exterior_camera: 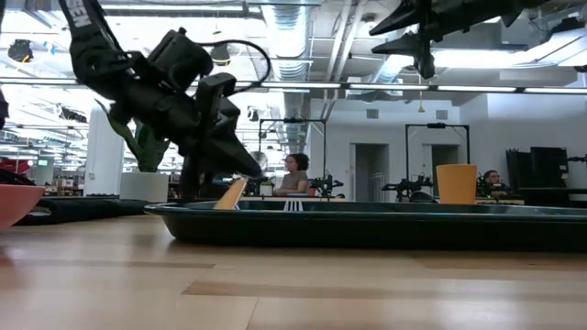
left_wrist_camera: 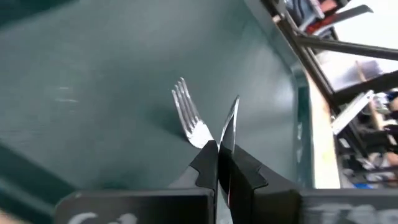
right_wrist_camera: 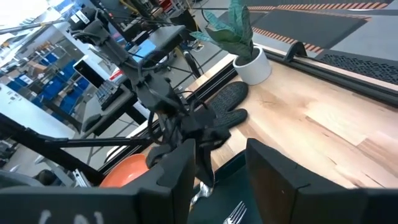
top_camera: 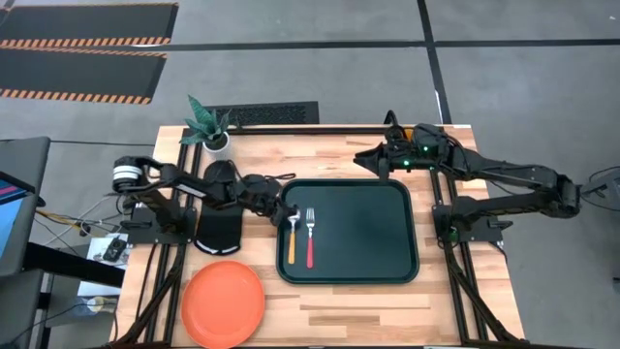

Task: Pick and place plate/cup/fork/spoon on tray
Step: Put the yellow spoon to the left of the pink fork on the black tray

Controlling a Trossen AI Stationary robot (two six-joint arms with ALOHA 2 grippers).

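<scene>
The dark green tray (top_camera: 373, 242) lies mid-table. The red-handled fork (top_camera: 310, 238) lies flat on the tray's left part, and its tines show in the left wrist view (left_wrist_camera: 185, 111). The orange-handled spoon (top_camera: 292, 242) lies beside it. My left gripper (top_camera: 289, 212) is over the tray's left rim, shut on the spoon's bowl end. The orange-red plate (top_camera: 224, 302) rests on the table near the front left. The orange-yellow cup (exterior_camera: 456, 183) stands upright beyond the tray and shows partly in the high view, behind my right gripper. My right gripper (top_camera: 371, 161) is open and empty, above the tray's far edge. My left gripper pinches the spoon's silver bowl (left_wrist_camera: 231, 118) between its two shut fingers, and the bowl stands edge-on past the fingertips. The fingers slant down from the table's left. The orange handle (exterior_camera: 230, 194) slopes down from the fingers toward the tray floor.
A black oven mitt (top_camera: 220, 229) lies left of the tray, under my left arm. A potted plant (top_camera: 209, 126) stands at the far left. People sit in the room beyond the table (exterior_camera: 295, 174).
</scene>
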